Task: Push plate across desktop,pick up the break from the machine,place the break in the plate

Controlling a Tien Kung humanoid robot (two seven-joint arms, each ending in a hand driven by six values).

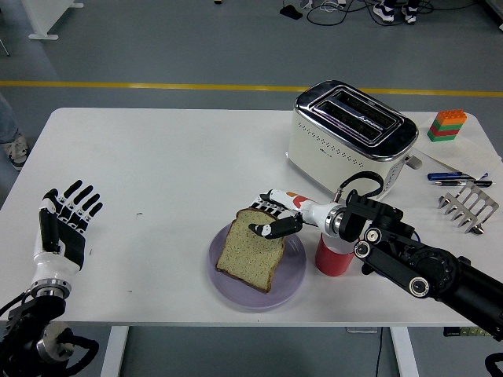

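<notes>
My right hand (271,217) is clamped on the bread slice (250,248) lying on the purple plate (294,271), while my left hand (63,228) is held open above the desk (173,165).

A lab: white table (173,165) on grey floor (yellow line (141,85), cables (346,12)).

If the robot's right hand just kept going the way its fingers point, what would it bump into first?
The right hand points left, its fingers pinching the bread slice on the purple plate. Beyond the bread, the white table looks bare that way; the left hand lies far off, probably nearer than that line.
</notes>
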